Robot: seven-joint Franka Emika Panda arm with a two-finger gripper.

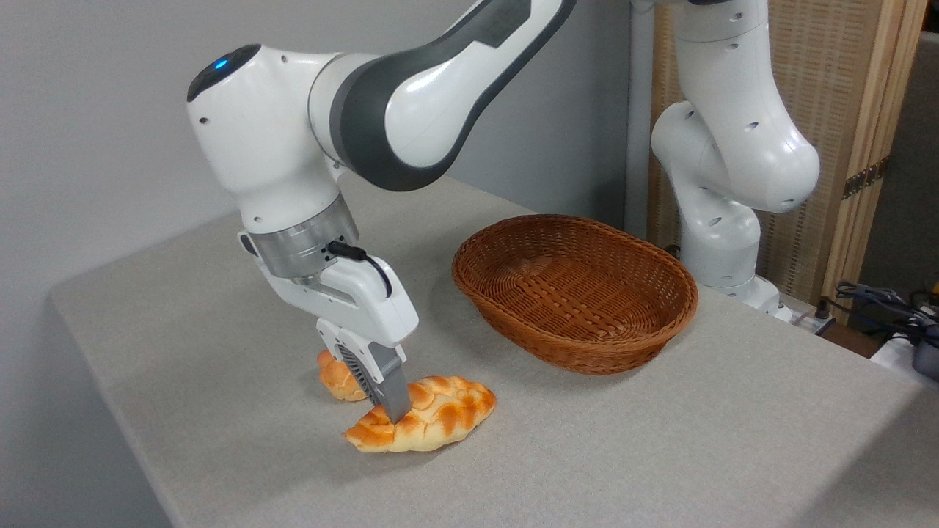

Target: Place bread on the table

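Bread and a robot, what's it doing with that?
The robot's hand is pinching the long braided bread and has it down at the table, next to a small round bun partly hidden behind the hand. The wicker basket to the right sits empty. The hand has not let go yet, so the bread is placed but not released.
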